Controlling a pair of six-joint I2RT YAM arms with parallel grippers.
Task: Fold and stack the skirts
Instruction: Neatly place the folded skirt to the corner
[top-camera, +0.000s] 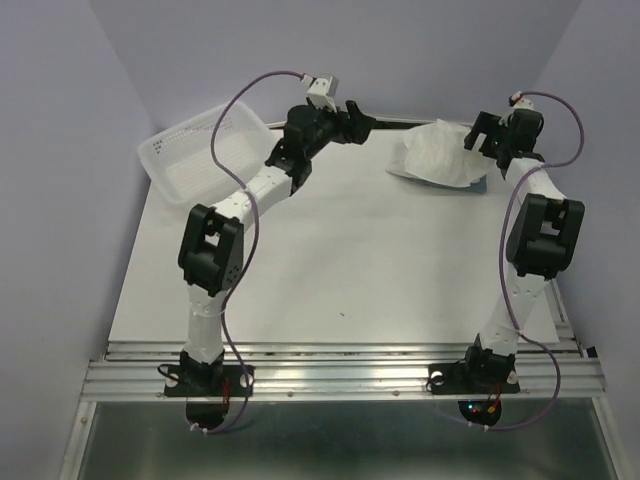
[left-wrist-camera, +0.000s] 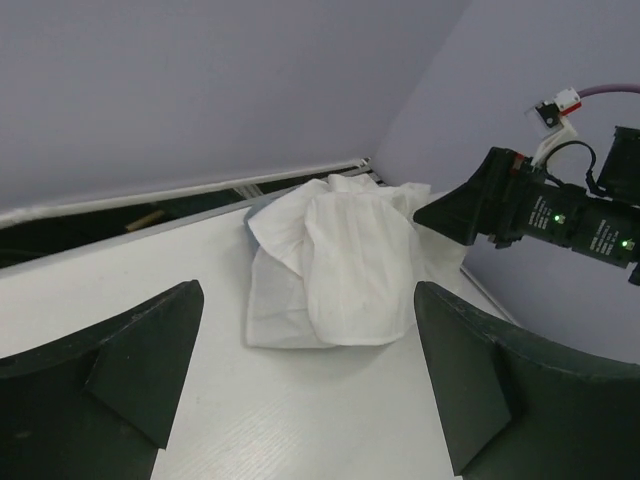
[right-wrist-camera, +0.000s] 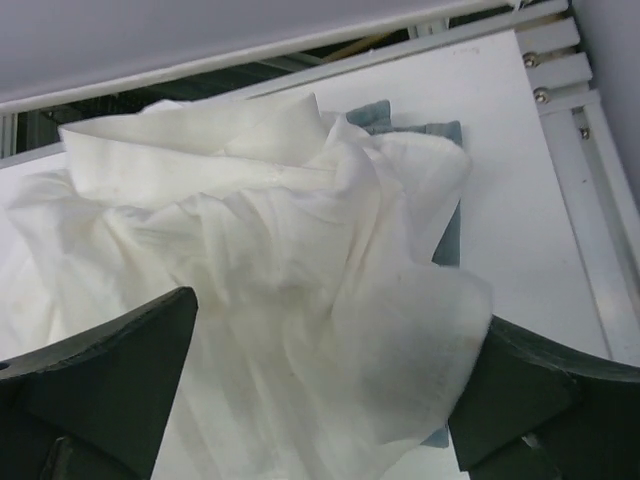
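**Desk:** What is on your screens, biggest thing first?

**Operator:** I have the white worktop (top-camera: 330, 270), with both arms stretched out to its far edge. In the far left corner sits the white mesh basket (top-camera: 200, 150). It is tilted, and part of it hangs out past the left edge.

**Desk:** Where are the skirts?

**Operator:** Both are in the far right corner, in one heap. The white skirt (right-wrist-camera: 270, 270) is on top, crumpled and loose rather than folded flat, and it fills most of my right wrist view. The blue-grey skirt (right-wrist-camera: 452, 235) lies under it. I see only a narrow strip of it on the side toward the right edge and a small corner toward the far edge.

**Desk:** And the claws?

**Operator:** My left gripper (top-camera: 362, 124) is at the far edge near its middle, turned toward the heap. Its wrist view shows the jaws spread wide with nothing between them, and the heap lies ahead of them, apart. My right gripper (top-camera: 480, 140) hangs over the right side of the heap. Its jaws are also spread wide, one on each side of the white cloth below, and they hold nothing. I cannot tell whether its tips touch the cloth.
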